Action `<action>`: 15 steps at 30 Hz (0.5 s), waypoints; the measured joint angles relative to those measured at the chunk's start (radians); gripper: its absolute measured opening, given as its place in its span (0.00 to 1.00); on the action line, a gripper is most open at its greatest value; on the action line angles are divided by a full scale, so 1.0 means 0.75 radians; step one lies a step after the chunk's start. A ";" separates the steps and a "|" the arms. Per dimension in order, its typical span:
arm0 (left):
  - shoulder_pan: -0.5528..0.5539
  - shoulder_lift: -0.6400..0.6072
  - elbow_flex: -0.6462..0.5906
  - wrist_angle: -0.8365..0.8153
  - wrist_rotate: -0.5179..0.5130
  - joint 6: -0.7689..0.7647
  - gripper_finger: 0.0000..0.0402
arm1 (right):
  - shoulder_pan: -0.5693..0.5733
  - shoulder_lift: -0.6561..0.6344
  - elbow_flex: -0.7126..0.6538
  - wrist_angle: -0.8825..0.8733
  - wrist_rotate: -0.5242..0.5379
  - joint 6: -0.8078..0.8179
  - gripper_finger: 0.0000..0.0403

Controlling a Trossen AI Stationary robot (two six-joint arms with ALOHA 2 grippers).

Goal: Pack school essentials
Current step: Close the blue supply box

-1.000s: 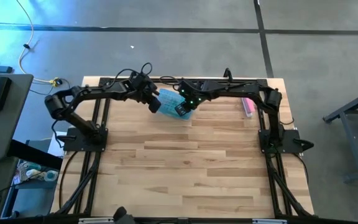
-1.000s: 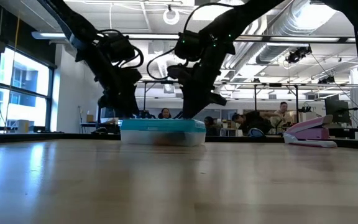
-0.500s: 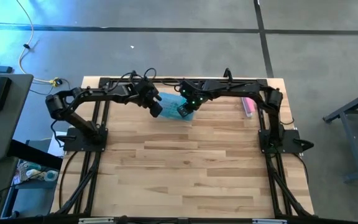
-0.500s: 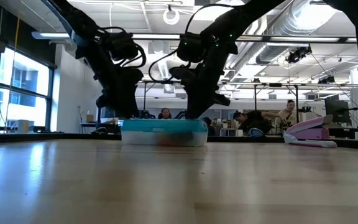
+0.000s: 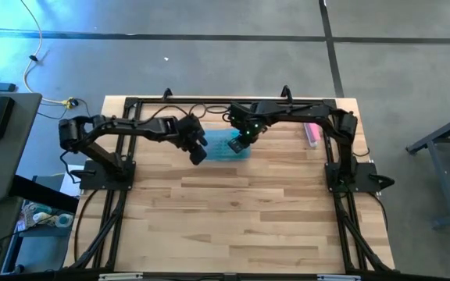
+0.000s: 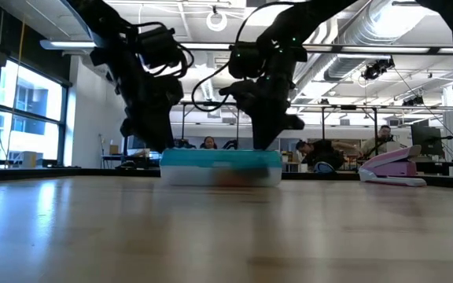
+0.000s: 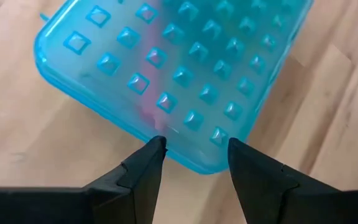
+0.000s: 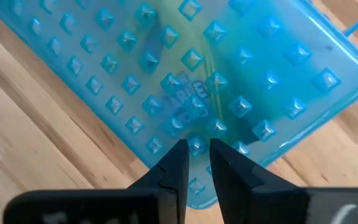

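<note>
A translucent light-blue case with a studded lid lies flat on the table's far middle; a reddish and a green-yellow shape show dimly through the lid. My left gripper is open, and its fingertips stand at the case's short rim near a corner, at the case's left end. My right gripper points down over the lid with its fingers almost together and nothing between them. Both show in the high view, my left gripper and my right gripper. My left gripper has its open fingertips against the case's rim near a corner, slanting down from the table's left side. The case lies flat on the table. My right gripper's almost shut fingertips come down from above onto the studded lid close to its edge; the low view shows them reaching the lid's top.
A pink stapler-like bar lies at the table's far right, also in the low view. The arms' black frame runs along the far edge. Bare wood fills the near half. People sit in the room beyond.
My left gripper has swung toward the table's near edge and right, along the case's left end. The case has slid along the table toward the right and a little nearer, turning slightly, still flat. My right gripper has shifted with it and tipped.
</note>
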 joint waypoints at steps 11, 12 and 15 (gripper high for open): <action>-0.133 0.000 -0.002 0.009 -0.048 -0.070 0.42 | 0.099 -0.004 0.001 -0.052 0.089 0.007 0.15; -0.137 0.000 -0.002 0.010 -0.057 -0.076 0.42 | 0.101 -0.004 0.001 -0.051 0.094 0.008 0.15; -0.138 -0.006 -0.002 0.009 -0.059 -0.088 0.42 | 0.105 -0.007 0.001 -0.051 0.093 0.031 0.15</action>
